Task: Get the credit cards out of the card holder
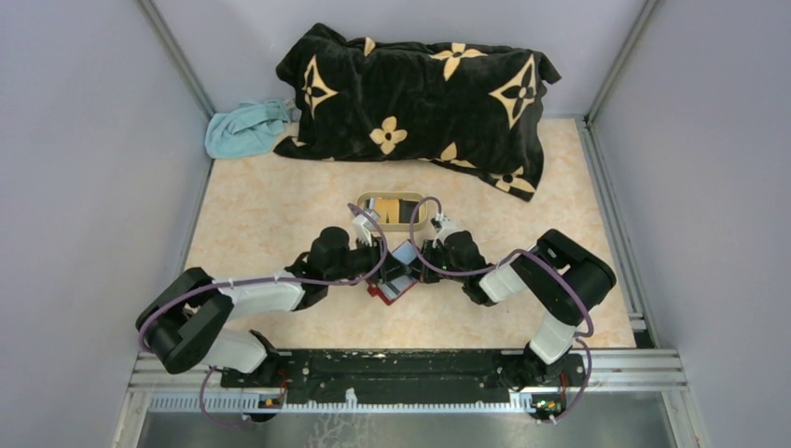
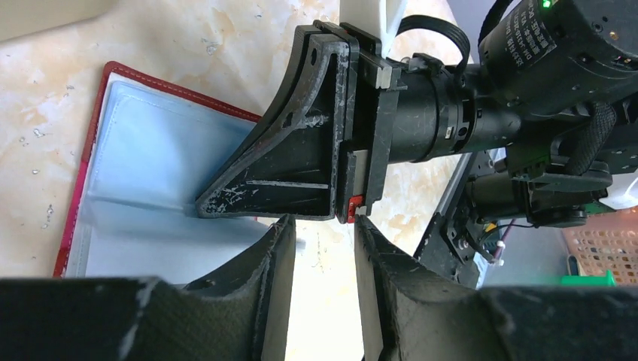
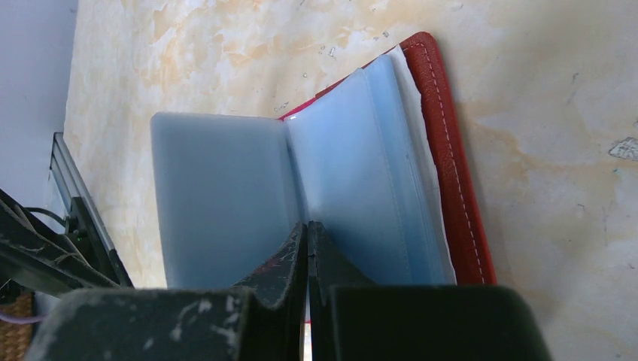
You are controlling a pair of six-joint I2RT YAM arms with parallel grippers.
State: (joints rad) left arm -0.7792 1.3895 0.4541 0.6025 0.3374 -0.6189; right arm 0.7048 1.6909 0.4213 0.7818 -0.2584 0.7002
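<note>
1. Judging by the sleeves, most of the job looks done. The card holder (image 3: 226,203) lies spread open on the worktop (image 1: 261,205), btwn the two arms & near their gripper tips. Every pale blue-grey pocket in the R wrist view looks see-through, w/ no card colour behind it.
2. Some credit cards (image 1: 392,211), at least a black one & an orange-yellow one, sit in the beige oval tray (image 1: 361,213), just beyond the card holder in the top view. Can't count them; too small.
3. R gripper (image 3: 307,229): jaws pressed almost together at the fold where two sleeves meet, prob. pinching a thin leaf to hold the pages apart. Only a hairline slit shows btwn them.
4. L gripper (image 2: 322,226): jaws a narrow gap apart w/ nothing btwn them, hovering just over the open card holder, beside the R jaws. No card in it.
5. Left to do, as I read it: check the pockets hidden under the R jaws & the leaves stacked at the red cover side, since those aren't fully visible. If a card is tucked there, the L arm needs to pull it out & drop it in the tray.
6. If none turns up, the task is approx finished, & what's left is letting go of the sleeve.
</note>
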